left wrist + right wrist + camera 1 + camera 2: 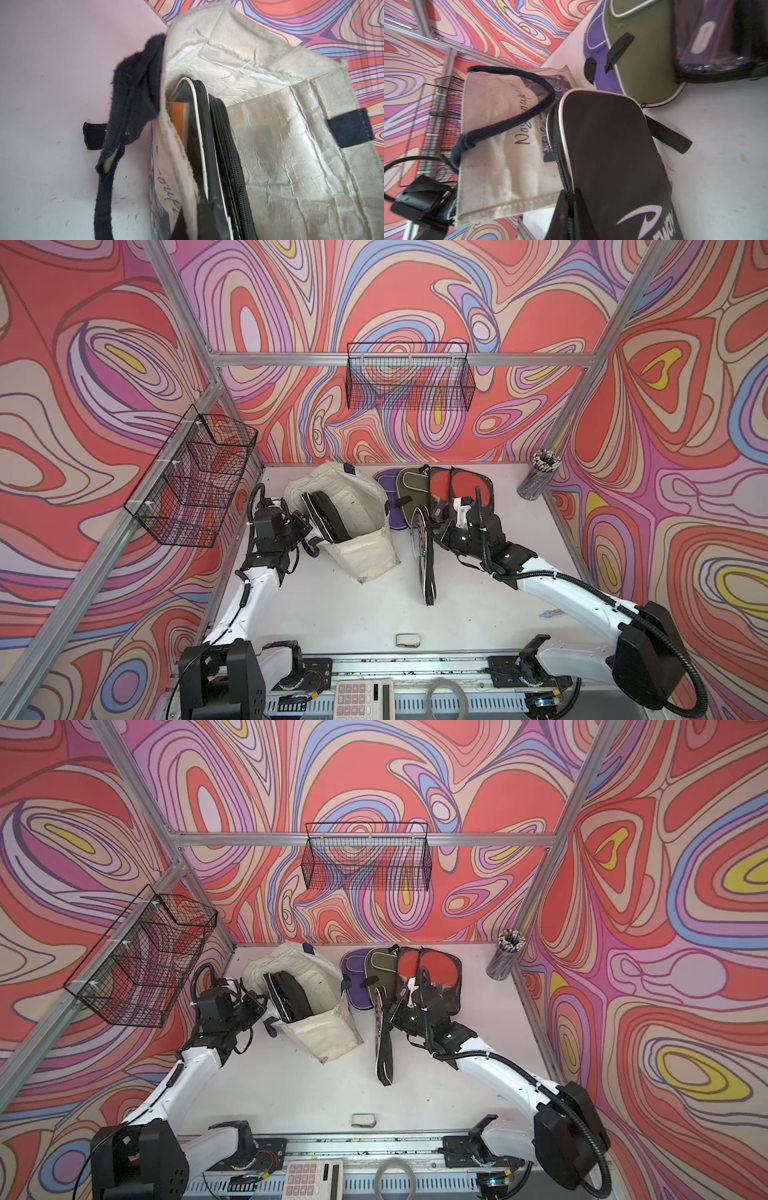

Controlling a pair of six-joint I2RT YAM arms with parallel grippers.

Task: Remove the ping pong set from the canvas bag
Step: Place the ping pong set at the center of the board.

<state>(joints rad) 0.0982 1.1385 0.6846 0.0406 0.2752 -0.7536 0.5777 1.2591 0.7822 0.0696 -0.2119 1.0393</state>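
Note:
The cream canvas bag (365, 547) (328, 1031) lies open-mouthed at the table's back left, and black zip cases (326, 516) (224, 145) still stand inside it. My left gripper (305, 526) (194, 226) is shut on the bag's near wall by the navy strap. To the right of the bag, outside it, a black ping pong case with white piping (428, 572) (612, 155) stands on edge. My right gripper (432, 531) (572, 212) is shut on its zipper edge. The bag's printed side (500, 155) shows beyond that case.
A purple case (384, 481), an olive case (411, 489) and red paddles in a clear case (461, 485) lie along the back wall. A pencil cup (540, 477) stands back right. Wire baskets (409, 377) (195, 481) hang on the walls. A small white object (408, 640) lies near the front.

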